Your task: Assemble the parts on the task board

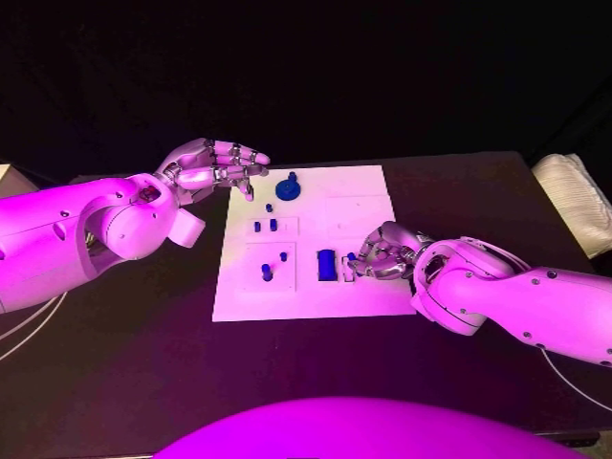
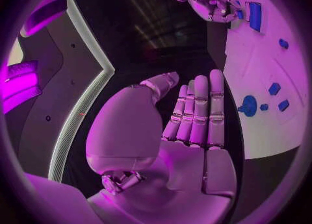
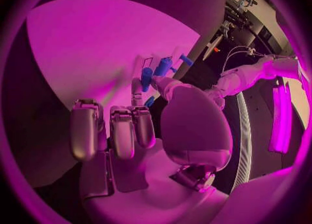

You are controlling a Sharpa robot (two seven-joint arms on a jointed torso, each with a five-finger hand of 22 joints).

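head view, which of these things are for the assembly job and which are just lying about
For the job: task board, round knobbed blue part, rectangular blue part, small blue parts, left hand, right hand.
Lying about: white padded bundle at the table's right edge.

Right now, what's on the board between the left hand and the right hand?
In the head view, small blue parts stand on the task board between the left hand and the right hand.

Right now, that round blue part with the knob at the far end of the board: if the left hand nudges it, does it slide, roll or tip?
Probably slides: the round blue part seems to sit flat on the task board, which looks smooth. Tipping looks unlikely, since its base looks wider than its knob. It is likely rigid and light, judging by its small moulded shape. The left hand hovers beside it, holding nothing.
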